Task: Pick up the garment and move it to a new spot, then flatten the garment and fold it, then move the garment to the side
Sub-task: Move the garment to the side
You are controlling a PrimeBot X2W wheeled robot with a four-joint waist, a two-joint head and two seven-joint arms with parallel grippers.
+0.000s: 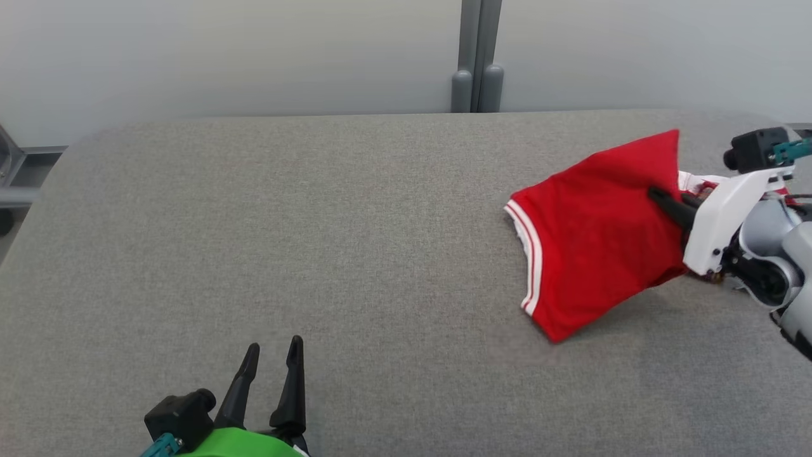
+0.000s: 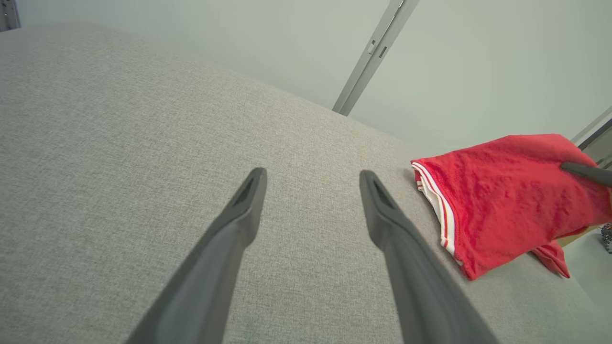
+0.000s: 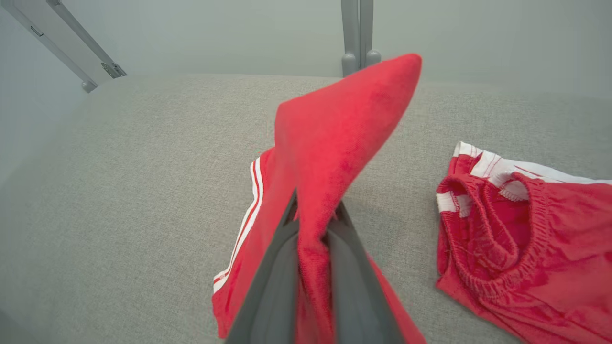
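Note:
The garment (image 1: 590,235) is a pair of red shorts with white stripes at the hem, lying at the right of the grey table (image 1: 317,241). My right gripper (image 1: 656,195) is shut on a fold of the red cloth (image 3: 334,143) and holds it lifted above the table, so one corner stands up in a peak. A separate red garment with an elastic waistband rests on the table beside it. My left gripper (image 1: 273,355) stands open near the front edge with nothing between its fingers (image 2: 239,210); in the left wrist view the garment (image 2: 507,200) lies to the right.
A grey post (image 1: 476,57) stands against the pale wall behind the table. The table's right edge lies close to the garment (image 2: 573,282). A metal frame (image 1: 19,171) sits off the far left corner.

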